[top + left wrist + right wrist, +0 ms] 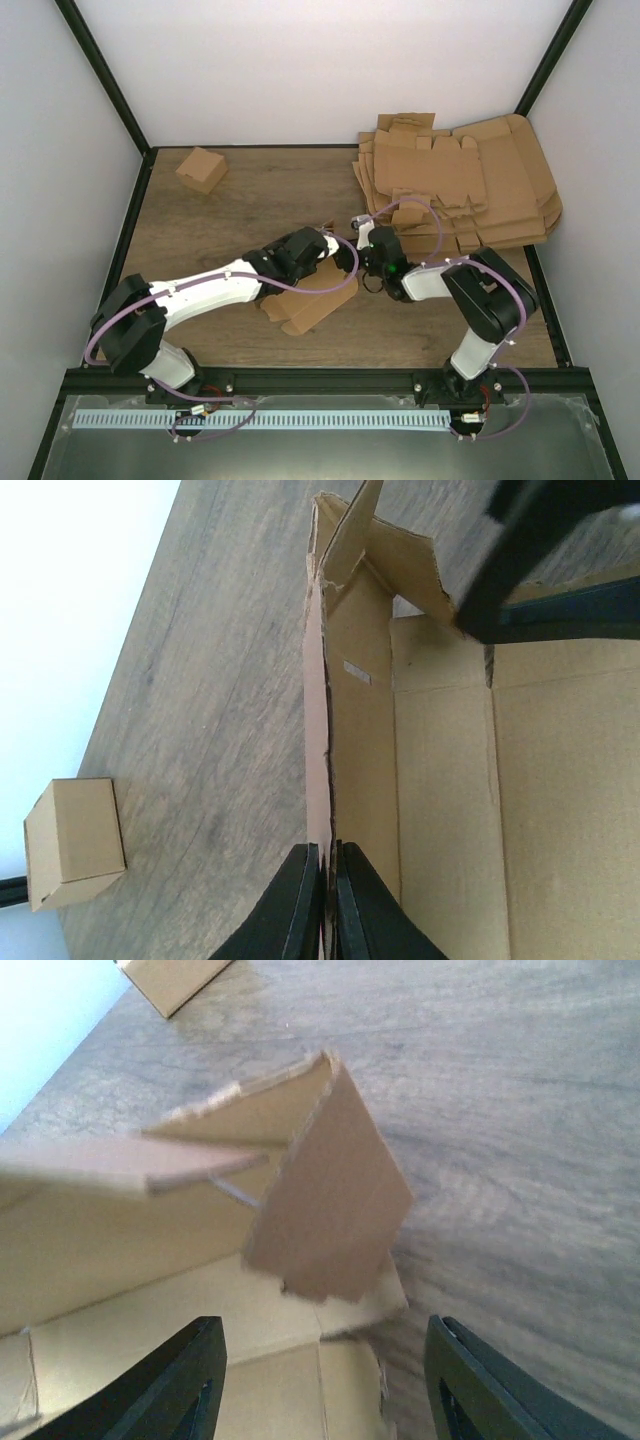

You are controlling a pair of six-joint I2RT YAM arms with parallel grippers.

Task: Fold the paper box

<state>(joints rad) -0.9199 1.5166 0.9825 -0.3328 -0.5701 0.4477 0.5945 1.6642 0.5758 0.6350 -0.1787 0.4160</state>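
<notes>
The paper box (312,302) is a brown cardboard piece, partly folded, lying mid-table under both grippers. My left gripper (338,256) is shut on the box's upright side wall, shown edge-on between its fingertips in the left wrist view (328,865), with the box floor (445,790) to the right. My right gripper (366,264) is open at the box's far end. In the right wrist view its jaws (325,1380) stand wide apart over the box floor, below a raised corner flap (330,1200) that they do not touch. The right fingers (545,590) show dark in the left wrist view.
A small, fully folded brown box (202,168) sits at the back left; it also shows in the left wrist view (75,840) and the right wrist view (170,975). A stack of flat cardboard blanks (470,185) fills the back right corner.
</notes>
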